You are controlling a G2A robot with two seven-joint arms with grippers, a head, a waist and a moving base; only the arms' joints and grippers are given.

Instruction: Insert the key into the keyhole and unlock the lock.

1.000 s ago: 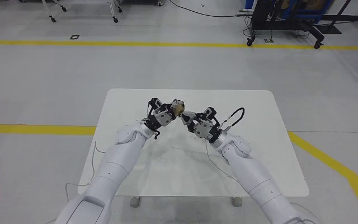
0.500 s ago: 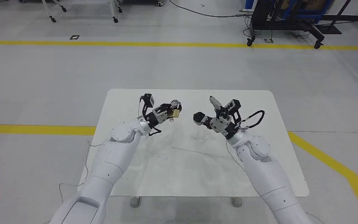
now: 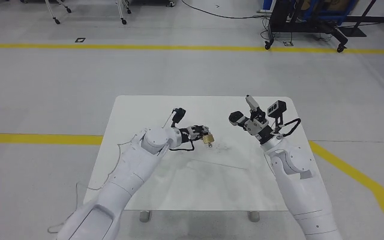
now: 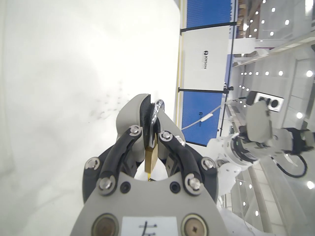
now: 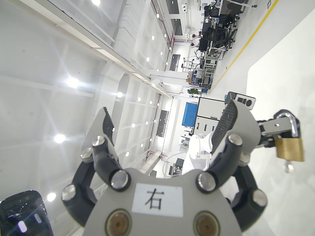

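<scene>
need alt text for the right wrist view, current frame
The right tool is open and empty in the foreground. Beyond it, the left tool is clamped on the shackle of a brass padlock with a silver shackle, with the white table behind it.

One white desk (image 3: 210, 180) is standing here. Two arms are reaching over it, the left arm (image 3: 137, 163) and the right arm (image 3: 298, 175). Each arm is carrying one claw, so that is making two: the left claw (image 3: 201, 132) and the right claw (image 3: 243, 111). One gold lock (image 3: 207, 139) is sitting in the left claw. One little silver key (image 5: 287, 167) is poking out under that lock.
</scene>
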